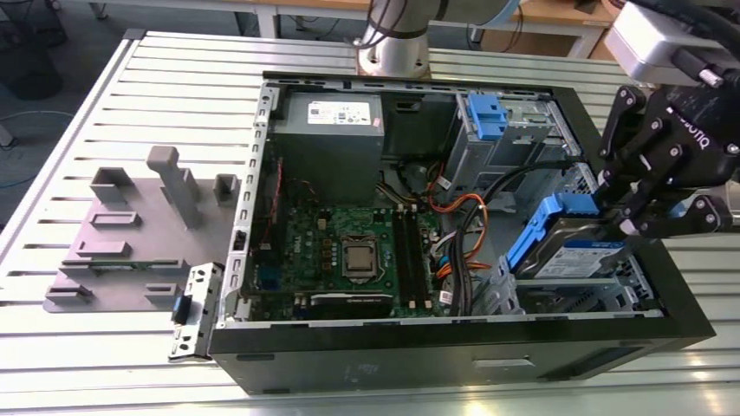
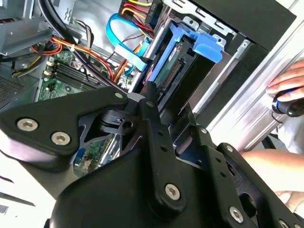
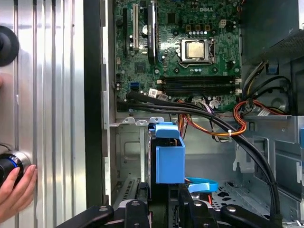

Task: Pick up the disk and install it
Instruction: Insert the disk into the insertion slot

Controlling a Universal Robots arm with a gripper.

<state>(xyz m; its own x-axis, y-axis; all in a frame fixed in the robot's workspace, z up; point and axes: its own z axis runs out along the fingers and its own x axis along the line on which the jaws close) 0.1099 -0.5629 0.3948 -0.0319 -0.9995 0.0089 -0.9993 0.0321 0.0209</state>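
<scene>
Over bay (image 1: 561,299), gripper (image 1: 625,212) clasping half-hidden disk (image 1: 578,251)

disk (image 3: 169,161) half hidden by end effector (image 3: 165,211), hand (image 3: 16,190) cropped

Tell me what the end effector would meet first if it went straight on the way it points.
Likely the metal drive bay: the end effector grips the disk, whose lower end sits at that bay. Depth is unclear.

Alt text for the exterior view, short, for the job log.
The black gripper grips the disk, tilted, inside an open computer case at the exterior view's right. The motherboard lies exposed beside it.
</scene>
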